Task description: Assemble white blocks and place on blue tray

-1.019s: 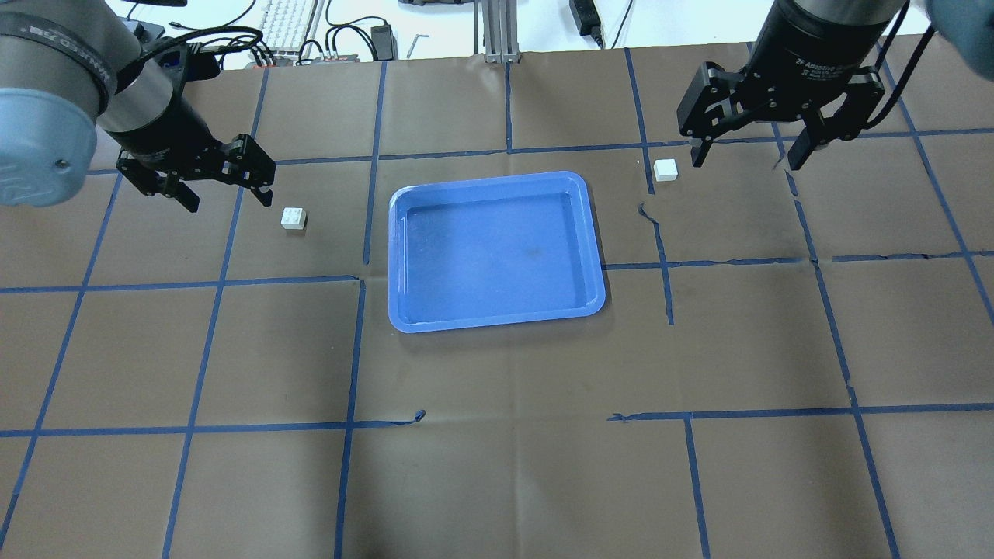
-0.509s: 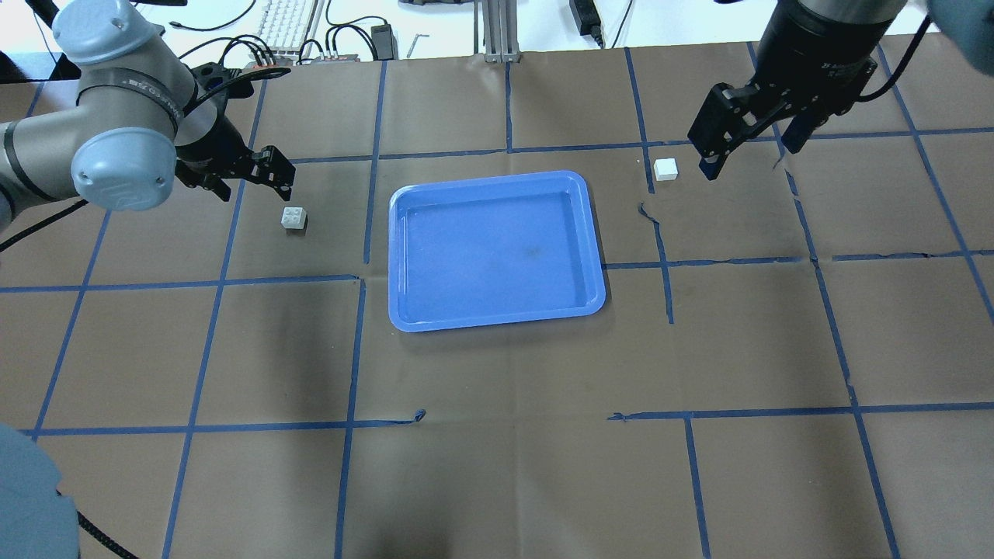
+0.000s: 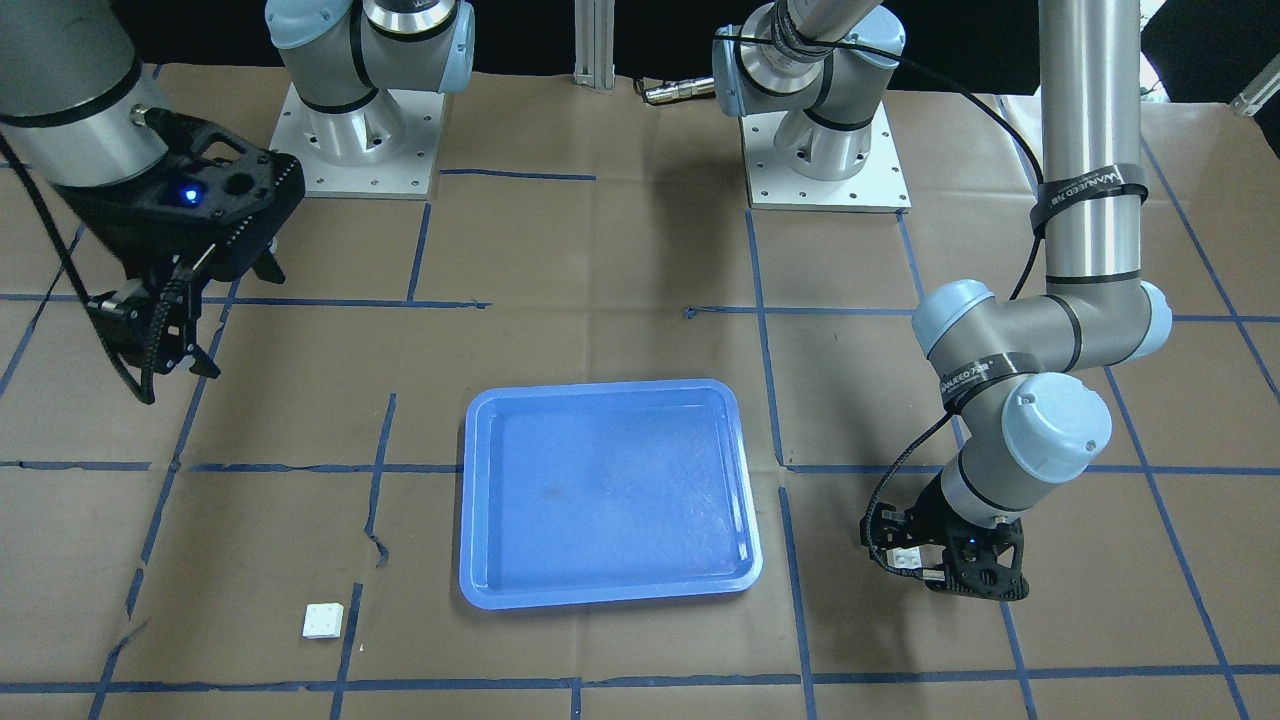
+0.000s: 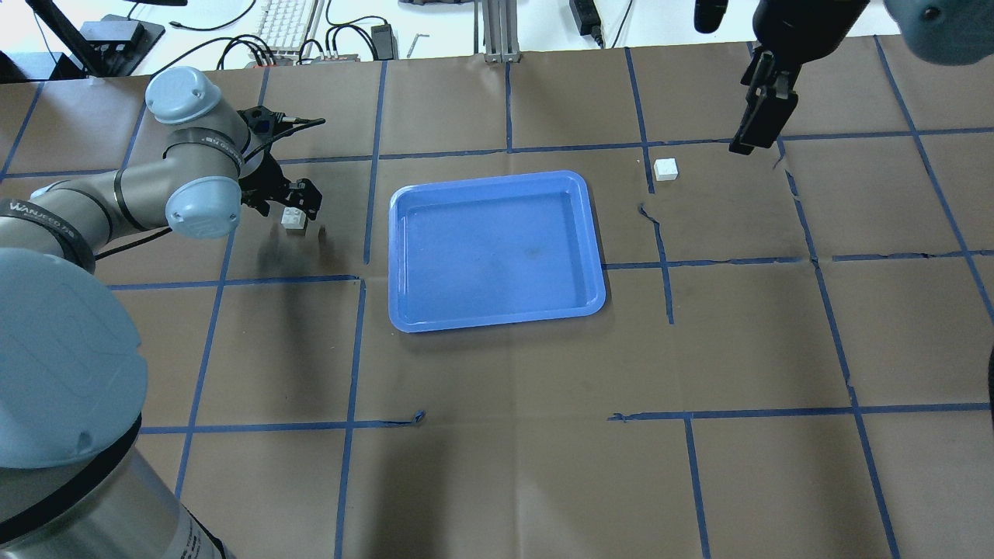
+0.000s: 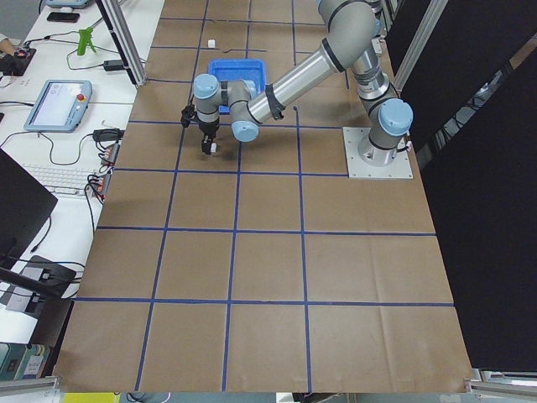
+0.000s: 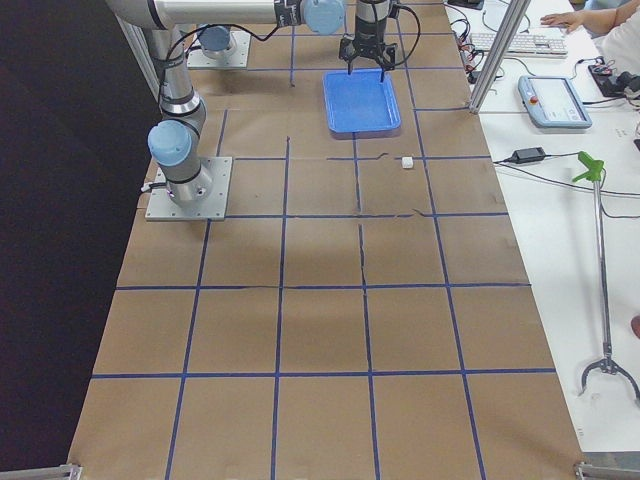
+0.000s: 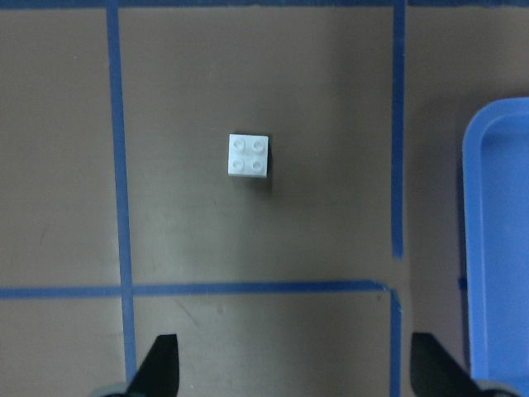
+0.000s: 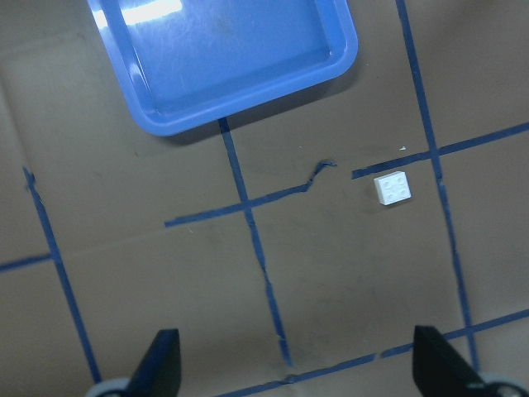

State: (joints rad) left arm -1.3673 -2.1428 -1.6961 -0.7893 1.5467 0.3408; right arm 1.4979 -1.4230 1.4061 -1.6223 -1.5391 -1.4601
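One white block (image 4: 293,219) lies on the brown paper left of the blue tray (image 4: 497,320). My left gripper (image 4: 293,206) hangs open just above it; the block shows between the fingers in the front view (image 3: 908,560). In the left wrist view the block (image 7: 248,155) sits studs up, ahead of the open gripper (image 7: 297,368). The other white block (image 4: 665,169) lies right of the tray. My right gripper (image 4: 749,128) is open, raised, behind and to the right of it. The right wrist view shows this block (image 8: 393,188), the tray (image 8: 165,124) and the gripper (image 8: 297,364).
Blue tape lines grid the brown paper, with torn strips near the right block (image 4: 656,221). A keyboard and cables (image 4: 287,23) lie beyond the far table edge. The arm bases (image 3: 825,160) stand at the robot's side. The tray (image 3: 610,595) holds nothing.
My left gripper moved right and down until it hangs over the left block. My right gripper turned side-on and pulled back from the right block. Both blocks stayed put.
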